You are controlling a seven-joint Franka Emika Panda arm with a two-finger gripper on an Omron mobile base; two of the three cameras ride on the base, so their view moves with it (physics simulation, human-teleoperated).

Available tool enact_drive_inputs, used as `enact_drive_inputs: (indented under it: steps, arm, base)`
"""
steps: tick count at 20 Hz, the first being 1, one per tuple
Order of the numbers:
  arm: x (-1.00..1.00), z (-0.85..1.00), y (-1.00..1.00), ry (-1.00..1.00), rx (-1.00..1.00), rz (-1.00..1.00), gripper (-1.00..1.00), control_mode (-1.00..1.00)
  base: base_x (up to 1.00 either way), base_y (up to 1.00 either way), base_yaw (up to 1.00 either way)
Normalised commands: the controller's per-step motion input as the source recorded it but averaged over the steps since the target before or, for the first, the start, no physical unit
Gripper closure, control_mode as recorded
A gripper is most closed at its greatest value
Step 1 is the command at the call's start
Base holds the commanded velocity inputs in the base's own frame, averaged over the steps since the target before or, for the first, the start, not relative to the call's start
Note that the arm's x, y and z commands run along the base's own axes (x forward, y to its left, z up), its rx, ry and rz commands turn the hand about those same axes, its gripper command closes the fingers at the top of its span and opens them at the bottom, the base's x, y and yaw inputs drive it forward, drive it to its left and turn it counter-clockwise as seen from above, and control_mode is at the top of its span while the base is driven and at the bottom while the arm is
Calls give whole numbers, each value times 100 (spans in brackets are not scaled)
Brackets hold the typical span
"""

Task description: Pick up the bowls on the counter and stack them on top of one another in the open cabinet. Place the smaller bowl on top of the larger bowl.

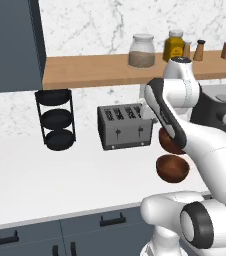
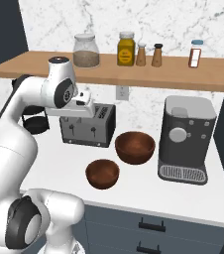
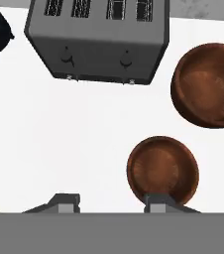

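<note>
Hand view, glossy round smaller bowl [image 3: 162, 169], ribbed larger bowl [image 3: 208, 84], end effector [image 3: 109, 202] fingers apart

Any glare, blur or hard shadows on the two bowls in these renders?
Right base view: smaller bowl and larger bowl sharp, soft sheen on the rims, faint shadows on the counter. Hand view: both bowls crisp, insides unevenly lit, no glare. Left base view: the arm covers part of the larger bowl; edges slightly soft.
</note>
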Motion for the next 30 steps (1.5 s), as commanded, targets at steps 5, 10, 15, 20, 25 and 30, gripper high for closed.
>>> enact_drive_inputs:
  steps: [5,10,15,20,25,30]
  arm:
    - [-6,-46,0,5,-19,2,-100,-100]
    - [-14,-100,13,23,-43,0,-100,-100]
    - [-1,-53,10,30,-8,0,-100,-100]
    - [21,-30,0,3,0,0,-100,-100]
    - [14,-41,-4,5,-3,0,-100,-100]
    - [15,-43,-6,6,-4,0,-100,-100]
  base:
    - [0,0,0]
    - [0,0,0]
    - [0,0,0]
    - [0,0,0]
    - [0,0,0]
    - [0,0,0]
